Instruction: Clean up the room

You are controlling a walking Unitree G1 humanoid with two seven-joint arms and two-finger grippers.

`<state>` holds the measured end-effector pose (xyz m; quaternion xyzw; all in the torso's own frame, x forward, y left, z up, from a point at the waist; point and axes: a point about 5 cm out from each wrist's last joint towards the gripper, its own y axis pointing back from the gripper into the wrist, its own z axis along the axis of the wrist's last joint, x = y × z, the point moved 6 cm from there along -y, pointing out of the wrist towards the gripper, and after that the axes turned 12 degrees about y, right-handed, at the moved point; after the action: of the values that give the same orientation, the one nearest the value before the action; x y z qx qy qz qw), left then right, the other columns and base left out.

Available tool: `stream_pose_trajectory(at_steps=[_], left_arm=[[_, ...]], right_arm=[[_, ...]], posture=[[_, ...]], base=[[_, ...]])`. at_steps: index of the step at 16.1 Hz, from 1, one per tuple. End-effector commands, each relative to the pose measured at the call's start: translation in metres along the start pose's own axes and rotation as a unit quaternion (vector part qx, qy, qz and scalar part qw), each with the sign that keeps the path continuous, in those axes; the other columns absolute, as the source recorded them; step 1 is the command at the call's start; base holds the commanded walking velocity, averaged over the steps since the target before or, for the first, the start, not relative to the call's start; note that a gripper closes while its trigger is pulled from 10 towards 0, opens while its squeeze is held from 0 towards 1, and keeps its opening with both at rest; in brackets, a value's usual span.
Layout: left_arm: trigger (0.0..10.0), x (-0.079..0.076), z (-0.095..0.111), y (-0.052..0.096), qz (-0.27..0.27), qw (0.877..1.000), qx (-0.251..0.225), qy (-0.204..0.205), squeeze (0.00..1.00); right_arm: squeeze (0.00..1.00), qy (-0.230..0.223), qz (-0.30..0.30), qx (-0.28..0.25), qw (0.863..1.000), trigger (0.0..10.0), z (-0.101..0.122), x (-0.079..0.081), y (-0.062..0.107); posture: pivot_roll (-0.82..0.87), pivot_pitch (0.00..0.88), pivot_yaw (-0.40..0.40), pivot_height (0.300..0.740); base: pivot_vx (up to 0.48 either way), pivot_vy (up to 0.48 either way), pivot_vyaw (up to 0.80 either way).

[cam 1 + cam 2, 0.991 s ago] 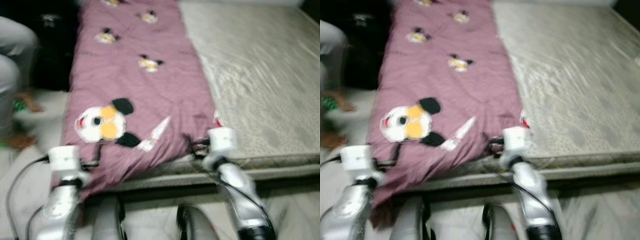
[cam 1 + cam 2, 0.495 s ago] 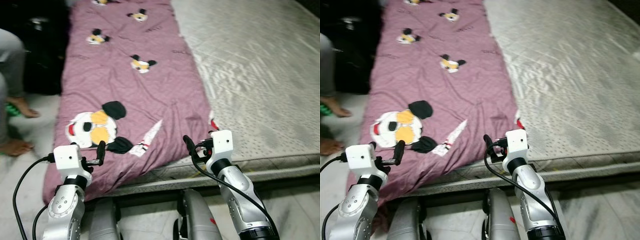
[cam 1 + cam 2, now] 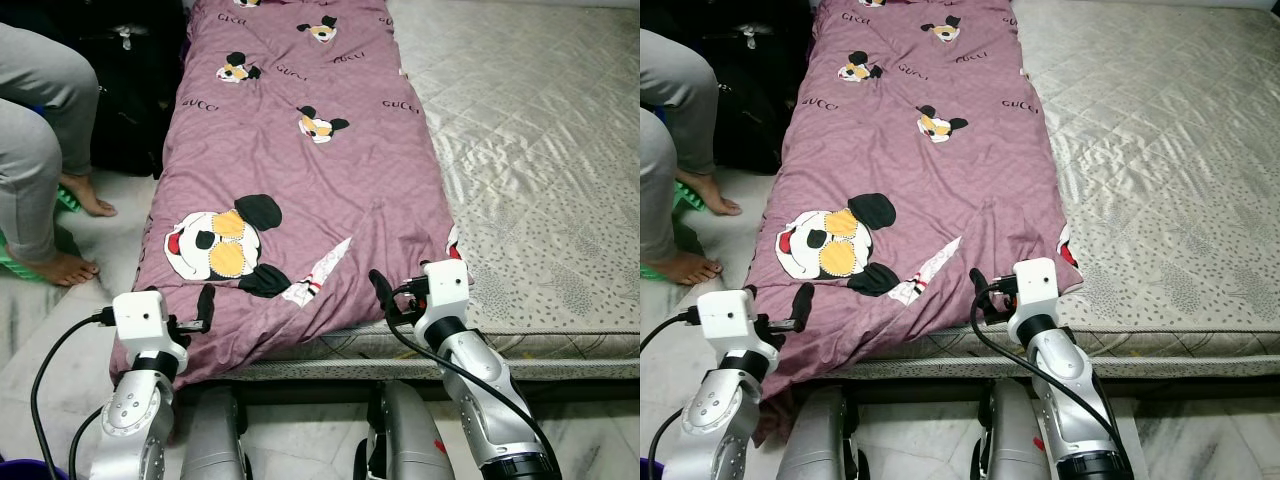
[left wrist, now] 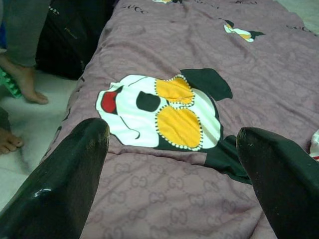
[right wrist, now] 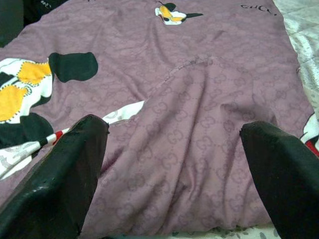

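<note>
A mauve blanket (image 3: 300, 190) printed with cartoon mouse faces lies along the left side of the bed, and its front edge hangs over the mattress (image 3: 540, 150). My left gripper (image 4: 172, 130) is open just short of the blanket's front left corner, facing the large mouse face (image 4: 159, 109). Over at the front right corner, my right gripper (image 5: 174, 124) is open in front of a rumpled fold. Both fingers (image 3: 205, 305) of each gripper hold nothing. In the left eye view the right gripper (image 3: 385, 298) sits at the bed's edge.
A person sits at the left, legs (image 3: 40, 110) and bare feet (image 3: 65, 268) on the floor beside the bed. A black bag (image 3: 130, 90) stands against the bed's left side. The bare grey mattress stretches to the right.
The camera has shifted and steadied, so the blur is gone and the person's legs show more fully. Both grippers keep their places at the blanket's front edge, still open.
</note>
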<state>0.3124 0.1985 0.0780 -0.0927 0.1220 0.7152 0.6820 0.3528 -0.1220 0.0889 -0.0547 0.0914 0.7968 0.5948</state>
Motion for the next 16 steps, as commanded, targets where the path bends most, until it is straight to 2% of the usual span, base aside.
stream_pose_trajectory(at_steps=[1, 3, 5, 6, 7, 9, 11, 12, 14, 16], left_arm=[[10.0, 0.004, -0.003, 0.003, 0.007, 1.0, 0.008, -0.006, 0.0], [10.0, 0.006, -0.004, 0.003, 0.011, 1.0, 0.009, -0.006, 0.0], [10.0, 0.01, -0.004, 0.003, 0.018, 1.0, 0.008, -0.005, 0.0], [10.0, 0.011, -0.003, 0.003, 0.023, 1.0, 0.005, -0.01, 0.0], [10.0, 0.014, -0.001, 0.003, 0.029, 0.999, 0.001, -0.019, 0.0], [10.0, 0.02, 0.004, 0.005, 0.042, 0.998, -0.007, -0.034, 0.0], [10.0, 0.036, 0.012, 0.018, 0.07, 0.996, -0.016, -0.056, 0.0], [10.0, 0.038, 0.013, 0.021, 0.073, 0.995, -0.017, -0.058, 0.0], [10.0, 0.039, 0.021, 0.028, 0.072, 0.995, -0.024, -0.068, 0.0], [10.0, 0.03, 0.029, 0.031, 0.059, 0.994, -0.036, -0.081, 0.0]], right_arm=[[0.0, -0.005, 0.006, -0.003, 1.0, 10.0, -0.001, 0.002, 0.003], [0.0, -0.002, 0.01, 0.001, 1.0, 10.0, -0.001, 0.004, 0.001], [0.0, 0.016, 0.03, -0.016, 0.999, 10.0, 0.009, 0.011, -0.001], [0.0, 0.024, 0.053, -0.037, 0.998, 10.0, 0.022, 0.021, -0.003], [0.0, -0.002, 0.067, -0.037, 0.997, 10.0, 0.028, 0.03, -0.006], [0.0, -0.031, 0.068, -0.041, 0.996, 10.0, 0.032, 0.035, -0.01], [0.0, -0.055, 0.085, -0.045, 0.994, 10.0, 0.039, 0.052, -0.022], [0.0, -0.059, 0.089, -0.046, 0.993, 10.0, 0.04, 0.056, -0.025], [0.0, -0.071, 0.1, -0.051, 0.991, 10.0, 0.05, 0.071, -0.037], [0.0, -0.074, 0.091, -0.053, 0.992, 10.0, 0.062, 0.079, -0.053]], posture=[[-0.01, 0.18, -0.02, 0.574], [0.0, 0.178, -0.023, 0.549], [0.0, 0.179, -0.022, 0.544], [0.0, 0.177, -0.021, 0.535], [0.0, 0.179, -0.019, 0.535], [0.02, 0.175, -0.015, 0.535], [0.06, 0.175, -0.013, 0.535], [0.08, 0.176, -0.013, 0.535], [0.11, 0.181, -0.018, 0.535], [0.13, 0.184, -0.022, 0.535]], base=[[0.0, 0.0, 0.0], [0.0, 0.0, 0.0], [0.0, 0.0, 0.0], [0.0, 0.0, 0.0], [0.0, 0.0, 0.0], [0.0, 0.0, 0.0], [0.0, 0.0, 0.0], [0.0, 0.0, 0.0], [0.0, 0.0, 0.0], [0.0, 0.0, 0.0]])
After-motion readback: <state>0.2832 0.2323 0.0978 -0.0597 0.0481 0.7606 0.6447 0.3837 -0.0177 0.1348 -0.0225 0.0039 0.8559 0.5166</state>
